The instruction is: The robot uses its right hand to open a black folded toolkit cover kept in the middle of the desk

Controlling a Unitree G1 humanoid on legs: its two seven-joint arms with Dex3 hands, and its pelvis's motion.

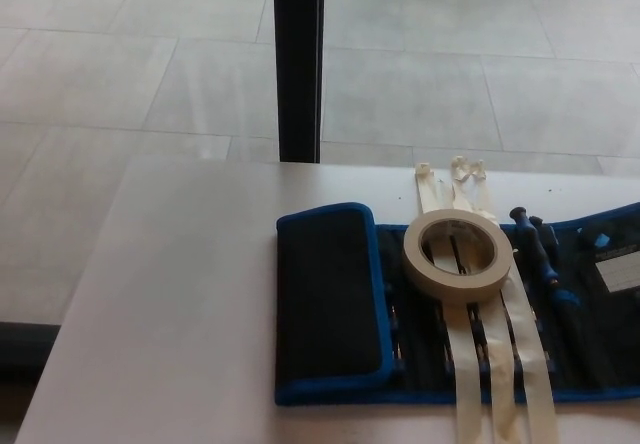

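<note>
toolkit cover [330,299] lying partly folded, tape roll [458,254] atop

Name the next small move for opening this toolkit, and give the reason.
Probably bring the right robot hand in to the folded flap and flip it leftward. Neither hand shows, and that flap still lies closed on the toolkit, left of the tape roll.

Single head view, angled down, desk [190,294] near
</note>
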